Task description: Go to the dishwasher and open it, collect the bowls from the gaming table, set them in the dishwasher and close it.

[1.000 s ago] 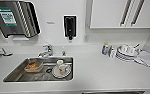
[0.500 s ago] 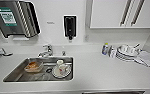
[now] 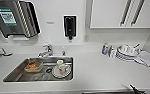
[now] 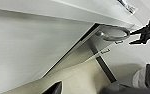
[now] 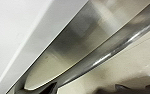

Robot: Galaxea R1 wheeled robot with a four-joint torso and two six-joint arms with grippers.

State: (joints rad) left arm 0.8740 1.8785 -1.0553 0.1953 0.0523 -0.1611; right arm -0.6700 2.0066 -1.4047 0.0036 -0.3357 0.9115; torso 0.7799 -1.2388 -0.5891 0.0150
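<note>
The right pincer (image 4: 143,33), its grip state unclear, reaches at the dishwasher (image 5: 73,50) bar handle (image 4: 113,33).

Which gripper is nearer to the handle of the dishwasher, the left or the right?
Right. The right gripper is just beside the dishwasher handle, almost at it. The left gripper is farther back, with the white cabinet front alongside it.

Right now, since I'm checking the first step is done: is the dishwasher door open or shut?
Shut. The right wrist view shows the dishwasher's brushed steel front and its bar handle close up, but no gap or dark interior.
</note>
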